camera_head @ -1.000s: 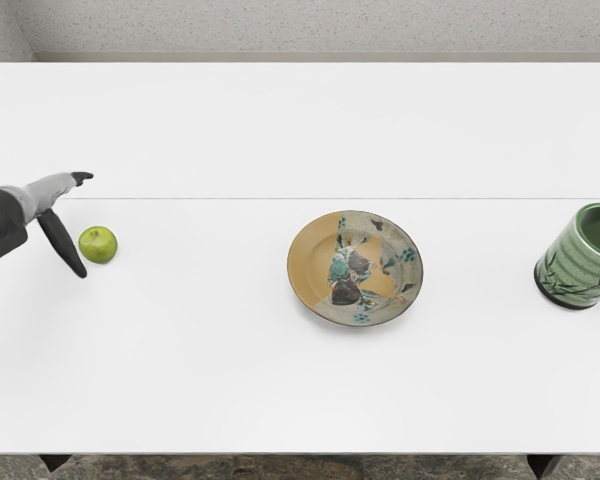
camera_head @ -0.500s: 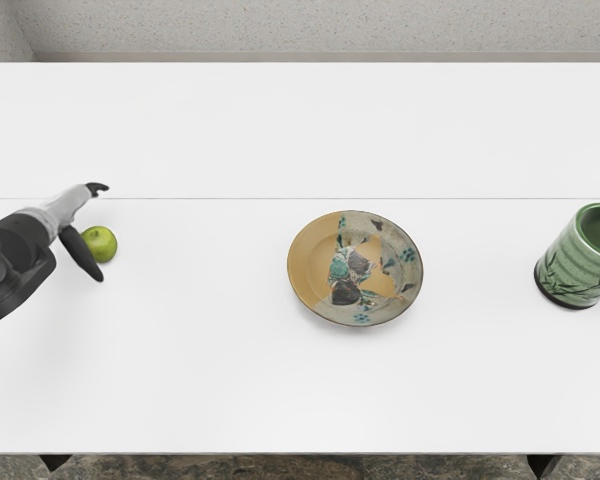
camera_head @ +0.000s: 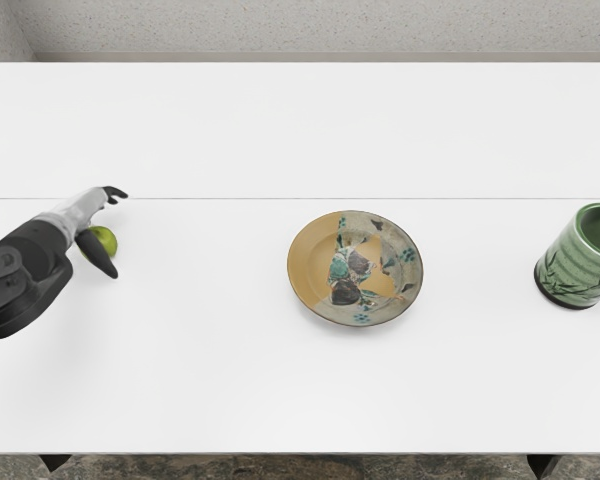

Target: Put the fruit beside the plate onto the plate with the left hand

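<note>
Well, the white counter (camera_head: pixel 230 360) takes up nearly everything I can see. The dark left arm (camera_head: pixel 25 275) reaches in from the left edge. Its left hand (camera_head: pixel 83 222) is set over the fruit, with the fingers (camera_head: pixel 112 193) released and spread, one above it and the thumb below, not clamped on it. Mid-counter sits the painted plate (camera_head: pixel 296 270). A green cup (camera_head: pixel 580 255) stands at the right edge. The small green fruit (camera_head: pixel 107 240) lies on the counter, well apart from the plate and half hidden by the hand.
</note>
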`<state>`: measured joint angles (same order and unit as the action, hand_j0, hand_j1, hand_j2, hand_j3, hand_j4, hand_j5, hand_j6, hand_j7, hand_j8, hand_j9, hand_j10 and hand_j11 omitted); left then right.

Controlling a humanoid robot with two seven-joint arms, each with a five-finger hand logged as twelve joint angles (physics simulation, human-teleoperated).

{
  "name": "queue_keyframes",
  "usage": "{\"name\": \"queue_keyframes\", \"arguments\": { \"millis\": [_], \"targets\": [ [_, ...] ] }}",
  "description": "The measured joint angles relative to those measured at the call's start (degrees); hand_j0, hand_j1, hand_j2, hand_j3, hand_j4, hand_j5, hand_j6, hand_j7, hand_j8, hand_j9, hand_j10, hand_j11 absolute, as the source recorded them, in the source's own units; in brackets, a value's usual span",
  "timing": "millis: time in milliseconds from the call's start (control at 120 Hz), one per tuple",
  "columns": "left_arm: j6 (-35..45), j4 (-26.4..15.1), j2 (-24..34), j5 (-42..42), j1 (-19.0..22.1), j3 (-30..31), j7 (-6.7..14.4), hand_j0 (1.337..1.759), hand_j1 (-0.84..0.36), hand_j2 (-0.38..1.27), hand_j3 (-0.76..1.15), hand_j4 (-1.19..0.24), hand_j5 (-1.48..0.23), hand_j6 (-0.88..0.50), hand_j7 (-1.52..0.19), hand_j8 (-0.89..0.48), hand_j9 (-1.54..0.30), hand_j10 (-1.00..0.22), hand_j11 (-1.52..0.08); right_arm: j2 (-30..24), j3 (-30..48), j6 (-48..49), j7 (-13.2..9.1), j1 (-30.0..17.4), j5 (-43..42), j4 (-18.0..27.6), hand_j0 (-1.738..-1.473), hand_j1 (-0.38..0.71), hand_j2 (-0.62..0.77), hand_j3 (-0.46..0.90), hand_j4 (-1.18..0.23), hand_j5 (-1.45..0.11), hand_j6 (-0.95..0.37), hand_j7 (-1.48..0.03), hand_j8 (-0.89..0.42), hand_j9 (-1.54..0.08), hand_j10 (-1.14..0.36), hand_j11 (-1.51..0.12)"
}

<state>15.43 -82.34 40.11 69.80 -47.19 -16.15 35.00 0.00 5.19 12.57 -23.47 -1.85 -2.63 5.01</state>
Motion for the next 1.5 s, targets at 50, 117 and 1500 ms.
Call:
{"name": "queue_keyframes", "arguments": {
  "millis": [50, 117, 1500],
  "targets": [
    [0.0, 0.0, 0.4, 0.0, 0.0, 0.0, 0.0, 1.658, 0.10, 0.05, 0.00, -0.22, -0.28, -0.22, -0.27, -0.22, -0.27, -0.22, -0.27, 0.0, 0.0, 0.0, 0.0, 0.0, 0.0, 0.0, -1.658, -0.35, 0.00, 0.00, 0.00, 0.00, 0.00, 0.00, 0.00, 0.00, 0.00, 0.00],
    [0.0, 0.1, 0.5, 0.1, 0.0, 0.0, 0.0, 1.658, 0.10, 0.05, 0.00, -0.22, -0.28, -0.22, -0.28, -0.22, -0.28, -0.22, -0.28, 0.0, 0.0, 0.0, 0.0, 0.0, 0.0, 0.0, -1.658, -0.35, 0.00, 0.00, 0.00, 0.00, 0.00, 0.00, 0.00, 0.00, 0.00, 0.00],
    [0.2, -0.8, 1.3, 0.0, 1.1, 0.0, 0.0, 1.658, -0.16, 0.09, 0.00, -0.43, -0.56, -0.43, -0.56, -0.43, -0.55, -0.43, -0.55, 0.0, 0.3, 0.0, 0.0, 0.2, 0.1, 0.0, -1.658, -0.35, 0.00, 0.00, 0.00, 0.00, 0.00, 0.00, 0.00, 0.00, 0.00, 0.00]
  ]
}}
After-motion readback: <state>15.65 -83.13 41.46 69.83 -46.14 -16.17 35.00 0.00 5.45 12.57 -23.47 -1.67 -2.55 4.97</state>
